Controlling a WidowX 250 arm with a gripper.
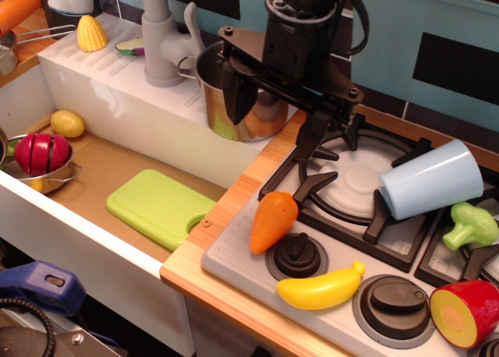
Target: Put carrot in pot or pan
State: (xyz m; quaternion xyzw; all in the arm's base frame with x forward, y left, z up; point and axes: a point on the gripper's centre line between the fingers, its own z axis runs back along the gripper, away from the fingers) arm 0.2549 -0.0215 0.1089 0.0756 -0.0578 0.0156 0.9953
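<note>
At the far upper left of the frame, an orange-red piece (17,10) sticks in from the edge. Close to it a yellow corn (92,33) sits on the white ledge. Below that, in the sink (101,166) on the left, there is a yellow lemon (68,123). A small metal pan (48,174) at the left edge holds a dark red fruit (41,153). A green cutting board (160,207) lies flat on the sink floor, near the middle left.

A grey tap (162,41) stands at the top of the frame. Just right of it is the shiny steel pot (238,115), at the back by the sink. The black end effector (273,119) hangs in front of the pot, at the upper middle. Its two fingers are spread wide apart and there is nothing between them. One finger (238,96) points down in front of the pot. The other finger is over the stove.

Below it, the carrot (274,220) lies at the front left corner of the stove, with its fat end up by the black grate. It is well apart from the pot. A black knob (297,254) is just beside its thin end. To the right, a yellow banana (321,288) lies between two knobs. A pale blue cup (433,179) lies on its side on the burner. A green broccoli (472,226) is at the right edge. A red and yellow fruit half (465,313) is at the lower right.
</note>
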